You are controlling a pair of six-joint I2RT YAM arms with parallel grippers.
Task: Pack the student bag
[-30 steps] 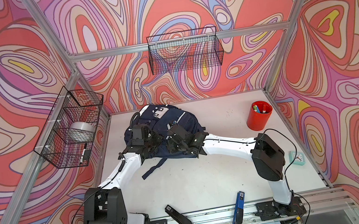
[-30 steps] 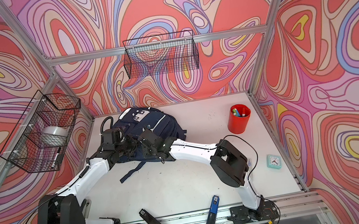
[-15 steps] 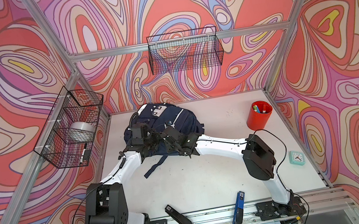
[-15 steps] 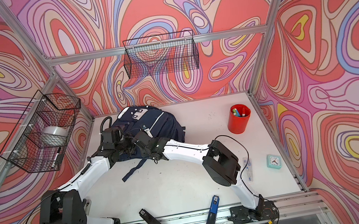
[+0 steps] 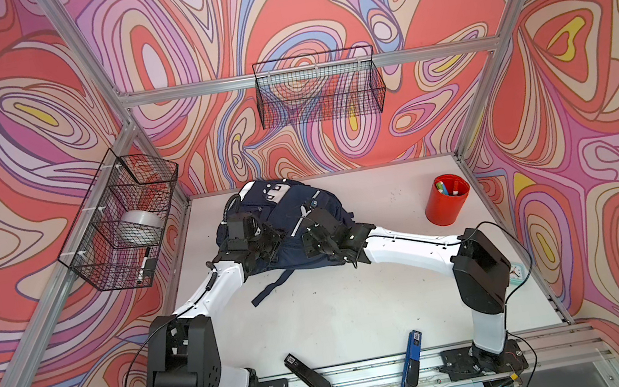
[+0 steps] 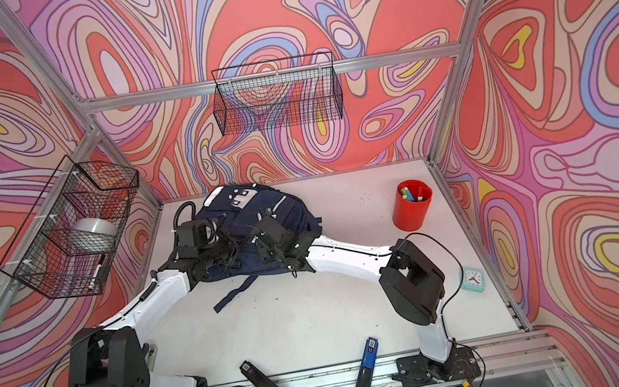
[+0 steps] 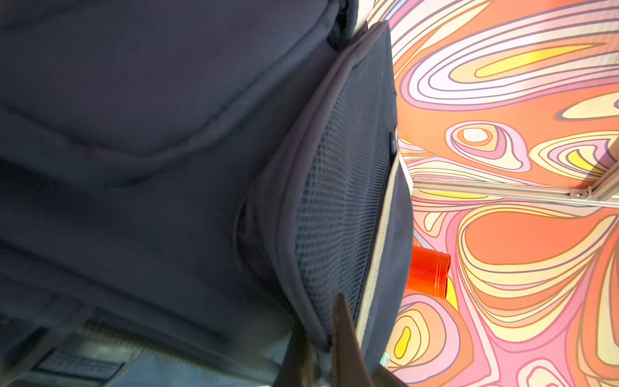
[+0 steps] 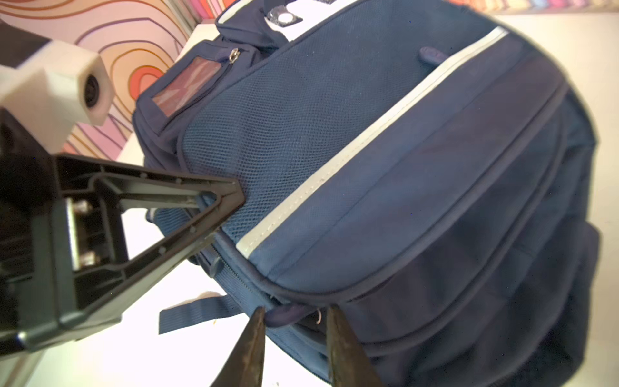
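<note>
The student bag (image 5: 321, 211), navy with thin white stripes and a white patch, lies at the back of the table in both top views (image 6: 290, 214). My left gripper (image 7: 321, 330) is shut on the edge of its mesh side pocket. In the right wrist view the left gripper (image 8: 217, 204) pinches the bag's side. My right gripper (image 8: 294, 313) is at the bag's lower front seam and stands open. A navy zipper pull (image 8: 288, 315) lies between its fingers, touching one of them. In a top view the right gripper (image 5: 309, 243) sits on the bag's near side.
A red cup (image 5: 448, 202) with pens stands back right. A black stapler (image 5: 309, 377) and a blue stapler (image 5: 412, 361) lie at the front edge, a small clock (image 6: 472, 278) at the right. Wire baskets (image 5: 318, 88) hang on the walls. A loose strap (image 5: 272, 289) trails forward.
My right gripper's jaws have narrowed around the zipper pull. The right arm swung a little left and then back right. The left gripper has kept its hold on the bag.
</note>
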